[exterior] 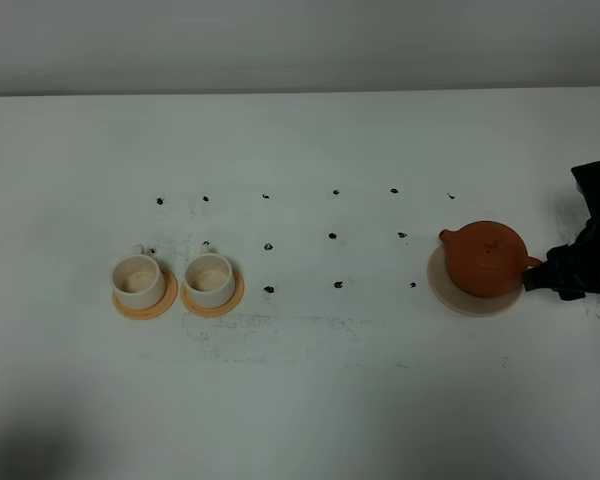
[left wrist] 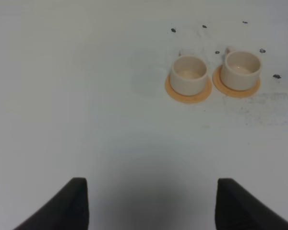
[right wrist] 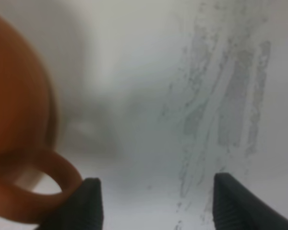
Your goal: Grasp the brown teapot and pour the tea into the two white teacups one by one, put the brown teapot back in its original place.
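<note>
The brown teapot [exterior: 487, 258] sits upright on its pale beige saucer [exterior: 448, 288] at the right of the table, spout pointing left and loop handle pointing right. My right gripper [exterior: 538, 279] is right at the handle. In the right wrist view the gripper [right wrist: 156, 208] is open with bare table between its fingers. The teapot's handle [right wrist: 48, 191] lies just outside one finger [right wrist: 84, 206]. The two white teacups [exterior: 138, 279] [exterior: 210, 278] stand side by side at the left. My left gripper [left wrist: 151, 206] hangs open well short of the cups [left wrist: 188, 74] [left wrist: 240, 69]; it does not show in the exterior view.
Each cup rests on a small orange saucer [exterior: 152, 306] [exterior: 230, 301]. Rows of small black dots [exterior: 332, 236] mark the white table between the cups and the teapot. Grey scuffs smear the surface [exterior: 270, 335] in front of the cups.
</note>
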Robot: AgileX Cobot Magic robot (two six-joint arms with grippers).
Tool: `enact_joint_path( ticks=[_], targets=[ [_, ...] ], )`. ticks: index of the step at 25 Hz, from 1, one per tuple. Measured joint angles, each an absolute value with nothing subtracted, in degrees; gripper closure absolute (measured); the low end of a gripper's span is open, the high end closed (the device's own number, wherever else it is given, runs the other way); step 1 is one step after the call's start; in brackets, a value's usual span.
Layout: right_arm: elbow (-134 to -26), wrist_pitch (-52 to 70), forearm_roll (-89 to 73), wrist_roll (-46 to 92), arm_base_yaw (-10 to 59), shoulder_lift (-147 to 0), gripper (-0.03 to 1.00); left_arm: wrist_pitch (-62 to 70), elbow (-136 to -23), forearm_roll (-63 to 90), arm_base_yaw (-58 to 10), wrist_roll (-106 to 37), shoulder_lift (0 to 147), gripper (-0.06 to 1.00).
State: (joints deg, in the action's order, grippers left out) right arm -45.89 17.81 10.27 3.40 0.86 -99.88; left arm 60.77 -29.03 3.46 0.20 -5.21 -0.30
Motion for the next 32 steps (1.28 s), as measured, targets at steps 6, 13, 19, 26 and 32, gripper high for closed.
enact_joint_path(
  ticks=[6, 13, 19, 26, 32],
  targets=[
    [-45.9, 18.5, 10.3, 5.0, 2.3, -99.9, 0.45, 60.8, -29.0, 3.5, 0.2, -5.2, -0.3, 0.36],
    [-45.9, 18.9, 9.8, 5.7, 3.0, -99.6, 0.45, 60.8, -29.0, 3.5, 0.2, -5.2, -0.3, 0.36],
    [-45.9, 20.6, 8.1, 7.5, 3.3, -97.0, 0.45, 60.8, -29.0, 3.5, 0.2, -5.2, -0.3, 0.36],
    [-45.9, 22.7, 5.3, 11.8, 4.1, -95.9, 0.45, 60.8, -29.0, 3.5, 0.2, -5.2, -0.3, 0.36],
    [-45.9, 22.8, 2.5, 16.6, 4.3, -95.9, 0.45, 60.8, -29.0, 3.5, 0.2, -5.2, -0.3, 0.36]
  ],
)
